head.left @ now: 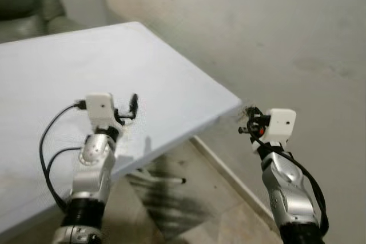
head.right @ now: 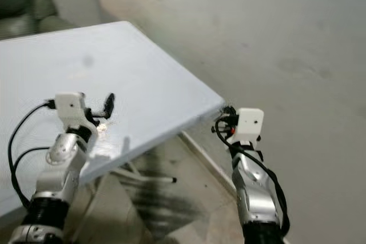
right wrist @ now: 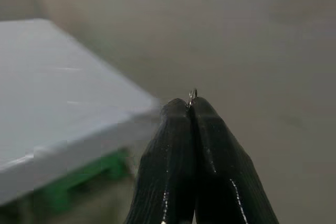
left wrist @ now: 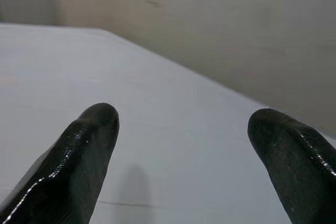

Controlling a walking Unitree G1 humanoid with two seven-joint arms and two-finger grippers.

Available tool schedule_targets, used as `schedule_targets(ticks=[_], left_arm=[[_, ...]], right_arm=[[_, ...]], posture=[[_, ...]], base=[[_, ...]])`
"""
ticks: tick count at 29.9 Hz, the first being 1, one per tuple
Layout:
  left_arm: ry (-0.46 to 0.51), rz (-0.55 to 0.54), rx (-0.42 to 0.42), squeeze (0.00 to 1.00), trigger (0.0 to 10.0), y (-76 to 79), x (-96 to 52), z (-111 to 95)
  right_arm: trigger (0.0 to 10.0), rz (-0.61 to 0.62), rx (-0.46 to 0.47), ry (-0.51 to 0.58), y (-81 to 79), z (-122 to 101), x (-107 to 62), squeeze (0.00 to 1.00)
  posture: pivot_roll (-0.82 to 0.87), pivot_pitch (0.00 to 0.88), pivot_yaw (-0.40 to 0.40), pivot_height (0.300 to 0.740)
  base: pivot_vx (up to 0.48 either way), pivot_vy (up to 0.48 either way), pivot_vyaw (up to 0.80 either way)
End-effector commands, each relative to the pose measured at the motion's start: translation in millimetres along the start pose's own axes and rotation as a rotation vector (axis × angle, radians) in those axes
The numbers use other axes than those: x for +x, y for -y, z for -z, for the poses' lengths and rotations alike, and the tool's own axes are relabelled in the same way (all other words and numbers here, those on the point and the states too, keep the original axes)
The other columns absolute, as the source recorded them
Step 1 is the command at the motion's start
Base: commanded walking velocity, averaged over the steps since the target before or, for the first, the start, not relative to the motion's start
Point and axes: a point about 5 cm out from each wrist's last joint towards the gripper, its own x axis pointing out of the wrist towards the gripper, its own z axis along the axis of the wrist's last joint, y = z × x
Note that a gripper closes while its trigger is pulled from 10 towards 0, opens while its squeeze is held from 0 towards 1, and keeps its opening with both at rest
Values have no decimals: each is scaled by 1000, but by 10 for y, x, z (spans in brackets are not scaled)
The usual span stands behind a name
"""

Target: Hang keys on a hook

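Carrying step: right gripper (right wrist: 192,109) pinched on what looks like a key ring (right wrist: 192,96) past the table (head.left: 171,84) corner, left gripper (left wrist: 184,129) wide open, empty; next, find the hook.

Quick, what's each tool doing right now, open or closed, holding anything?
Left tool: open, empty, over the white table.
Right tool: shut on a small metal key ring, past the table's corner, near the wall.

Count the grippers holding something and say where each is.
1. The right gripper, off the table's corner near the wall, pinches a key ring. The left gripper is open over the table.
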Motion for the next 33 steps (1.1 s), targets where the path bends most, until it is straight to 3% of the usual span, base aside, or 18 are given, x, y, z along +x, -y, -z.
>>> schedule_targets(ticks=[1,18,33], left_arm=[[-16,-46,20,0,10000,-96,6,-9],[-21,-33,63,0,10000,-105,6,-21],[-31,-12,46,0,10000,-69,8,-27]], right_arm=[[10000,-12,10,20,-55,-49,11,0],[10000,-21,-1,24,-42,-67,23,0],[10000,-22,6,23,-61,-61,24,0]], posture=[[-23,0,-43,740],[-16,0,-40,740],[-10,0,-40,740]], base=[[0,0,-694],[0,0,-694],[0,0,-695]])
